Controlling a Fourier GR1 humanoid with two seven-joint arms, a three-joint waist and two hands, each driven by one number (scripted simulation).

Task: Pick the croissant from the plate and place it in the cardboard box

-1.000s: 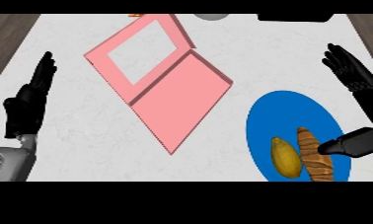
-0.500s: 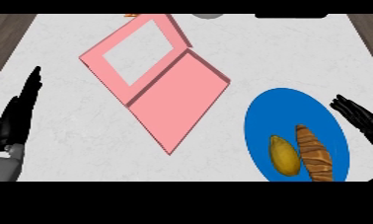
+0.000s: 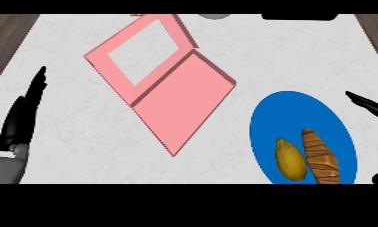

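Croissant (image 3: 322, 157) lay on blue plate (image 3: 295, 111) beside yellow fruit (image 3: 290, 159). Pink box (image 3: 184, 102) open, apart. Left hand (image 3: 22, 116) fingers straight, empty; right hand (image 3: 363, 101) fingers straight, empty.

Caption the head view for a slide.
Croissant on the blue plate, open pink box at left; neither robot hand holds anything.

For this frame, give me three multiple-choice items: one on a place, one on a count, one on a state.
1. Where does the croissant lie?
A. On the blue plate
B. In the pink box
C. On the bare counter

2. How many food items are on the plate?
A. One
B. Two
C. Four

3. What is the box's state?
A. Closed
B. Open, nothing inside
C. Open, croissant inside

Answers: 1 A, it rests on the plate beside a yellow fruit. 2 B, only those two show. 3 B, its lid lies folded back and the tray is bare.
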